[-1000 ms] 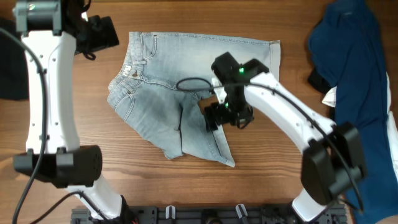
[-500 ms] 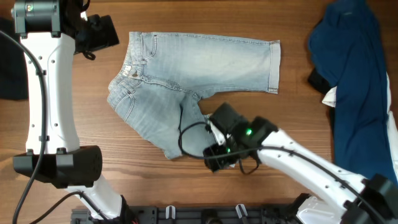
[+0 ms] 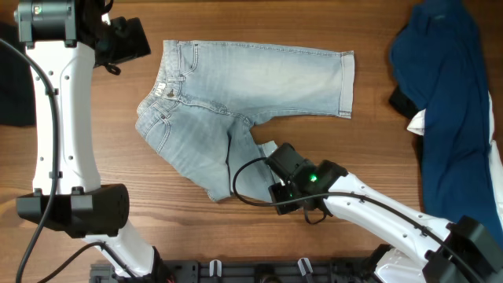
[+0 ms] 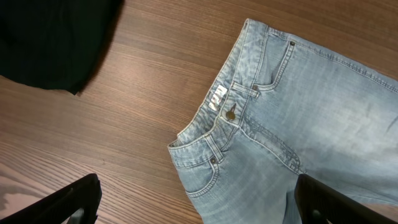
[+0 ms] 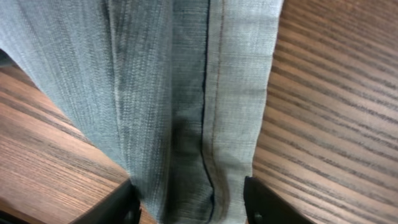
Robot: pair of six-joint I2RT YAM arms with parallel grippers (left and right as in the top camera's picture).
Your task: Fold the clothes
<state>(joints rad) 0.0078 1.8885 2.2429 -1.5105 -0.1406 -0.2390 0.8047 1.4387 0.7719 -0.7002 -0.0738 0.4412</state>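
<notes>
The pale-blue denim shorts (image 3: 236, 86) lie spread on the wooden table, waist to the left, one leg pointing right and the other angled toward the front. My right gripper (image 3: 277, 187) is low at the front leg's hem. In the right wrist view its fingers (image 5: 118, 205) are closing from both sides of the bunched hem (image 5: 205, 124). My left gripper (image 3: 130, 41) hangs wide open and empty above the table at the back left. In its wrist view the waist button (image 4: 231, 114) and the pockets lie below the left gripper (image 4: 196, 211).
A royal blue garment (image 3: 448, 94) is piled at the right edge, with a black piece (image 3: 401, 101) and a white tag (image 3: 416, 122) beside it. A black garment (image 4: 50, 37) lies at the far left (image 3: 12, 79). Bare wood surrounds the shorts.
My right gripper has moved from the middle of the shorts down to the front leg's hem and is closing around it. The left arm has not moved.
</notes>
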